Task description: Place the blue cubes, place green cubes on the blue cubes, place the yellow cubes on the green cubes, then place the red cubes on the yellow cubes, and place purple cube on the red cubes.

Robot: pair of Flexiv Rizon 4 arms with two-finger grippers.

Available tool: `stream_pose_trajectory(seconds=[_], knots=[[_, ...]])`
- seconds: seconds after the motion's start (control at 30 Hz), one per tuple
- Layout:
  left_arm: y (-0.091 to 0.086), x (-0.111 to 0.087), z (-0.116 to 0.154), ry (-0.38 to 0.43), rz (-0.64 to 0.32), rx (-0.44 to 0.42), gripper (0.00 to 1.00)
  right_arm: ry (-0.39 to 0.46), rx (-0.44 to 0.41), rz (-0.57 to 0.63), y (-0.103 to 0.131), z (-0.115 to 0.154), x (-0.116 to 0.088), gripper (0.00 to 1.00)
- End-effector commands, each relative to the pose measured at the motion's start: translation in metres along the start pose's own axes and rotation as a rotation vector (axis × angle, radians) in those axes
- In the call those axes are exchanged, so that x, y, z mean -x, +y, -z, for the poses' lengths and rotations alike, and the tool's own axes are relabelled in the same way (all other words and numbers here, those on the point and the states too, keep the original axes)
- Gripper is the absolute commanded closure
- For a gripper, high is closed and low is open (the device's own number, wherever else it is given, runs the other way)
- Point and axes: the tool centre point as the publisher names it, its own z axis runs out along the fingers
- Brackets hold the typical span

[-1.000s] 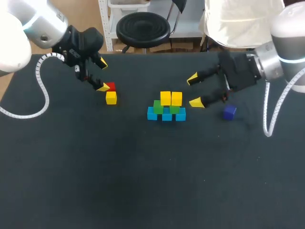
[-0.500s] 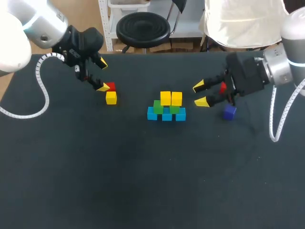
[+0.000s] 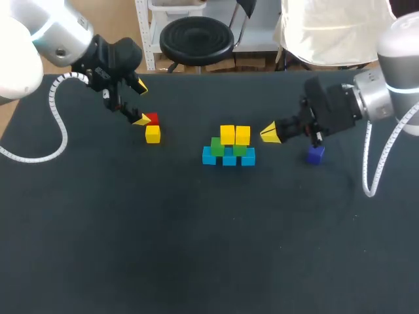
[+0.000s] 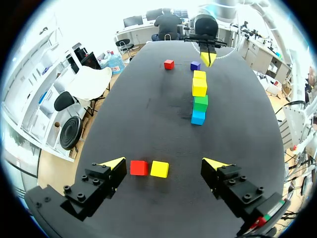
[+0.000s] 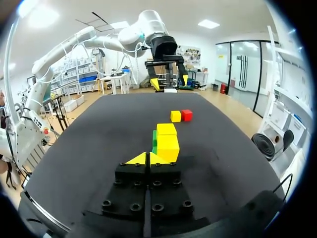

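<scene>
In the middle of the table stands a stack: three blue cubes, two green cubes on them, two yellow cubes on top. My right gripper is shut on nothing, just right of the stack; its own view has its shut tips right before the yellow cubes. A purple cube lies under that arm, with a red cube beside it. At the left my left gripper hangs open above a red cube and a loose yellow cube.
The black table is bare in front of the stack and between the stack and the left pair of cubes. Its far edge runs close behind both grippers.
My right gripper's fingers have closed from wide open to shut, with nothing between them. The red cube glimpsed behind it is now hidden in the head view. The left arm has not moved.
</scene>
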Motion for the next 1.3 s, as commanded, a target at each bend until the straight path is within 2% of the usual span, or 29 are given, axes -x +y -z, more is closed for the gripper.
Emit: stream_pose_trajectory(seconds=[0.03, 1.3], knots=[[0.000, -0.001, 0.000, -0.004, -0.003, 0.000, 0.00, -0.004, 0.015, -0.003, -0.008, -0.006, -0.002, 1.00], [0.000, -0.001, 0.000, -0.004, -0.003, 0.000, 0.00, 0.004, 0.049, -0.006, -0.012, -0.022, 0.003, 1.00]])
